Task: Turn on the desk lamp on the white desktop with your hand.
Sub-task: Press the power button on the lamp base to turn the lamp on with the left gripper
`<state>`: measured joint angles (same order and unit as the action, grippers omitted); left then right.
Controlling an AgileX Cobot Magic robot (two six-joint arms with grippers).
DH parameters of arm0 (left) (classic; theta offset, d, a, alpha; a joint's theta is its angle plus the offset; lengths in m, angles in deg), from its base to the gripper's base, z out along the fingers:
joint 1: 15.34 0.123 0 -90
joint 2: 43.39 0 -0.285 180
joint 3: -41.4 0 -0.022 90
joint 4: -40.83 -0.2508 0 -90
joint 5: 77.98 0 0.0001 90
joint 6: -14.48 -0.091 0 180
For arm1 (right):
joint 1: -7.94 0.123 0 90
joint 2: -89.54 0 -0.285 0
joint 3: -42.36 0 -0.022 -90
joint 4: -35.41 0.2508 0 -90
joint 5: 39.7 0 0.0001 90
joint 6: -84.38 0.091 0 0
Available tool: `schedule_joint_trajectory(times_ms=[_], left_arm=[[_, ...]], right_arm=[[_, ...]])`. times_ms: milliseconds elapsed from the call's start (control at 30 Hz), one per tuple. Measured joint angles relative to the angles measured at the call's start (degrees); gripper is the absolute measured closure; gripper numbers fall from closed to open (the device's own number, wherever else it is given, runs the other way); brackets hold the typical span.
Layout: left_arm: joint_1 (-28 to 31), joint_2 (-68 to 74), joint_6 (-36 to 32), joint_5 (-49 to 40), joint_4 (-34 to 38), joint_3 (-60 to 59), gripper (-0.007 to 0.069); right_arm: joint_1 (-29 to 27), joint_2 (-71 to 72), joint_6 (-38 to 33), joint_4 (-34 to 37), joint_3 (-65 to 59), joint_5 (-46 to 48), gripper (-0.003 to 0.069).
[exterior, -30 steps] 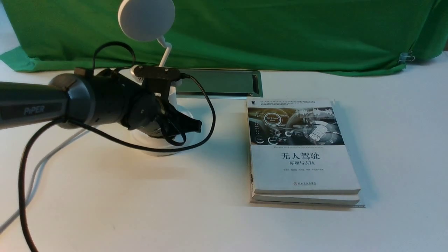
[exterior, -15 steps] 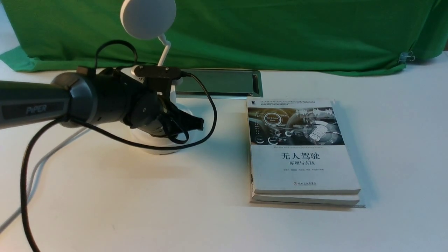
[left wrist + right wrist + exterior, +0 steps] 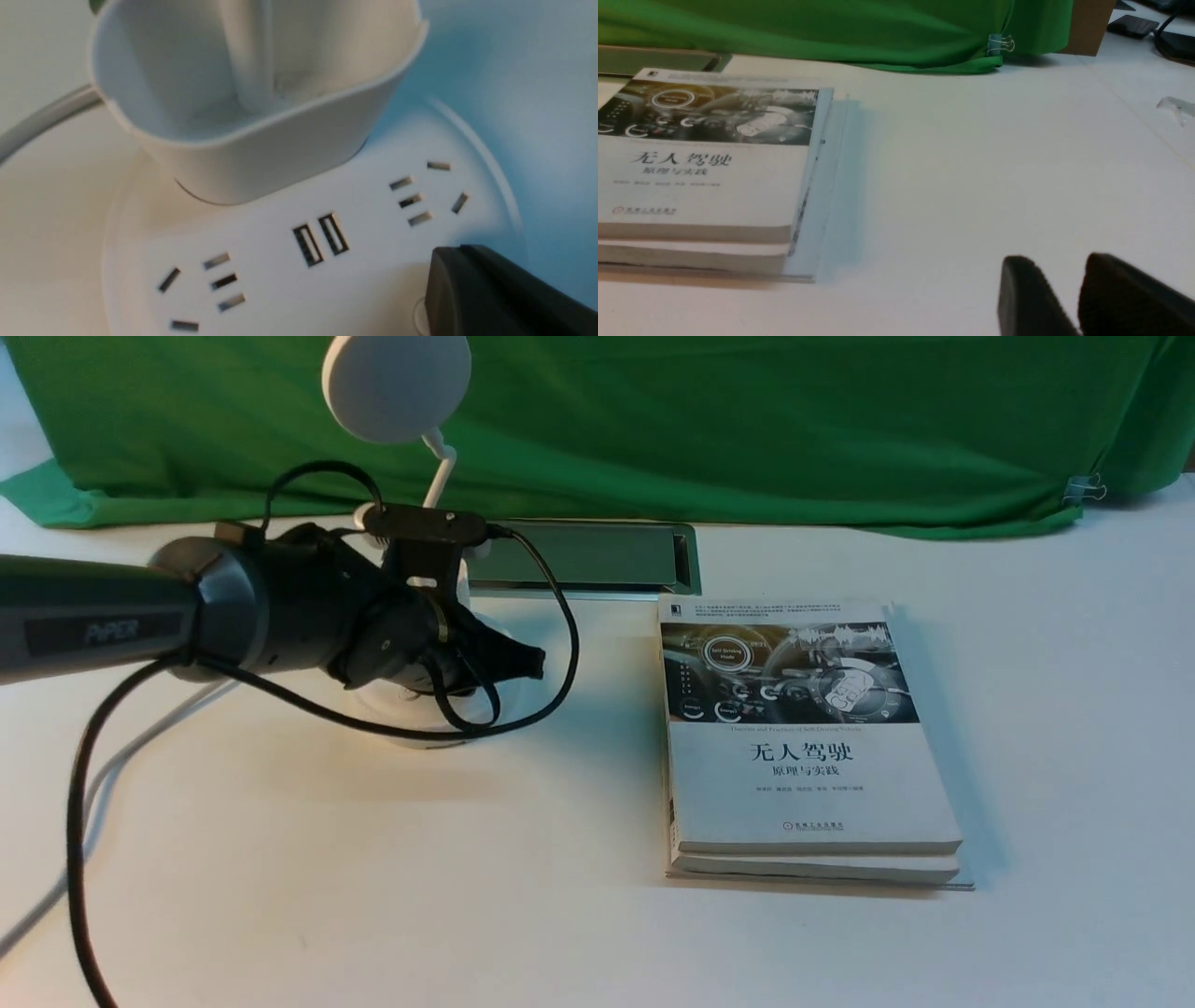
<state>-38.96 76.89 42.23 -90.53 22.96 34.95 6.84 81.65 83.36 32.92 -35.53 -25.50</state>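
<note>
One shut left claw [image 3: 451, 249] is over the lamp's [image 3: 396, 387] base, on the desk [image 3: 560, 896]. The base looks hard and steady; press its button [image 3: 422, 317] softly, with no grabbing. The right claw [image 3: 1064, 261] is a bit open.

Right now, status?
Left gripper over lamp base, fingers together, beside a round button. Right gripper slightly open, away from lamp. Books off to the right, not in the way.

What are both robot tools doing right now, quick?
Left tool: closed, nothing seen held, at the lamp's base.
Right tool: open a little, with nothing between its fingers.
</note>
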Motion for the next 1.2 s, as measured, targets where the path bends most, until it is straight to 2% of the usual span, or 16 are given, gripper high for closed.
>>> schedule_joint_trajectory(times_ms=[667, 1033, 1200], left_arm=[[0.0, -2.9, 0.7, -2.0, 0.2, 0.2, 0.0623], [0.0, 0.1, 0.8, -2.0, 0.0, 0.2, 0.0623], [0.0, 0.9, 0.8, -1.1, 2.3, 0.5, 0.0623]], right_arm=[[0.0, 0.0, 0.0, 0.0, 0.0, -0.1, 0.0421], [0.0, 0.0, 0.0, 0.0, 0.0, -0.1, 0.0421], [0.0, 0.0, 0.0, 0.0, 0.0, -0.1, 0.0421]])
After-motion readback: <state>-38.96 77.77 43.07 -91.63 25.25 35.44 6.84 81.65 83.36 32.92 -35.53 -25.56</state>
